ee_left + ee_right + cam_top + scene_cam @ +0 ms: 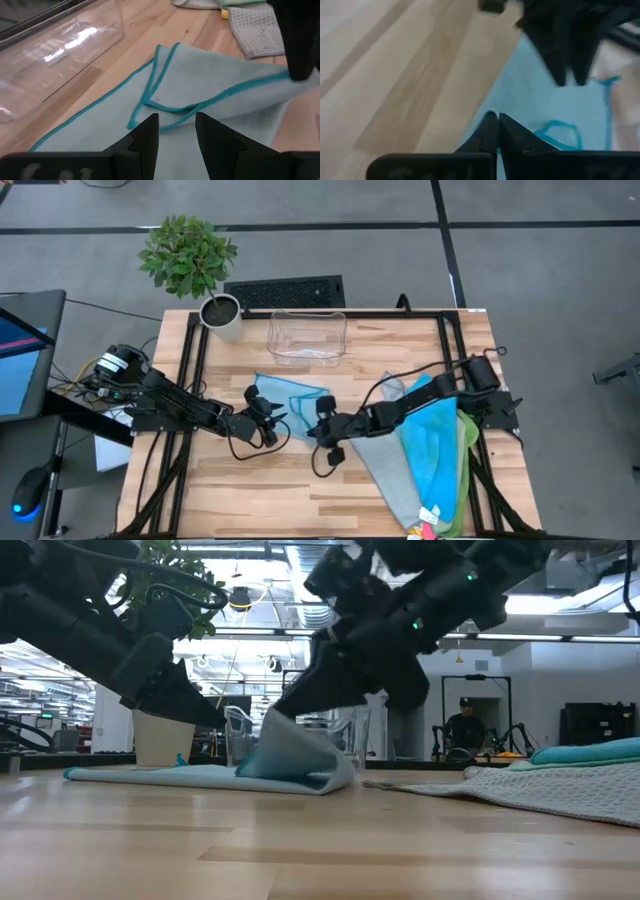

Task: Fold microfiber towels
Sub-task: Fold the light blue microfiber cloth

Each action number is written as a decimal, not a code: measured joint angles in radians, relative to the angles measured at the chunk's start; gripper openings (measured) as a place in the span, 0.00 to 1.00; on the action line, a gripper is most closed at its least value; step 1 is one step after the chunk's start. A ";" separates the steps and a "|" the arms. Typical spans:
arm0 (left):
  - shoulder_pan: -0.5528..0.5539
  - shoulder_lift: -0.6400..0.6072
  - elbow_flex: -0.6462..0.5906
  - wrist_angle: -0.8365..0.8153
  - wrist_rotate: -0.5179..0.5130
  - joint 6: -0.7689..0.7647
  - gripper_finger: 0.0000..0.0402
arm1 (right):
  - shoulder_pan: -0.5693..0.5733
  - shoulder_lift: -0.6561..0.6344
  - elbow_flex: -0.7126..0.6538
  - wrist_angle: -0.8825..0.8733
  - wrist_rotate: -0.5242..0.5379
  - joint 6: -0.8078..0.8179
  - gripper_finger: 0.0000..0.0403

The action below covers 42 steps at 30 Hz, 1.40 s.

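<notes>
At mid-table, right gripper (322,409) jaws pinched on light blue towel (296,395); left gripper (262,412) jaws apart, empty.

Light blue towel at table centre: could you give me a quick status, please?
Right gripper shut on light blue towel, edge lifted. Left gripper open above it. Nothing in the way.
</notes>
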 joint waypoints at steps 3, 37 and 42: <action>0.000 0.000 0.000 -0.002 -0.001 0.000 0.31 | -0.014 0.011 0.012 0.001 -0.016 0.022 0.07; -0.001 0.000 0.000 -0.037 0.038 -0.124 0.31 | -0.042 0.050 0.014 0.071 0.176 0.183 0.07; -0.001 0.000 0.000 -0.043 0.038 -0.126 0.31 | -0.040 0.124 0.064 0.125 0.093 0.178 0.07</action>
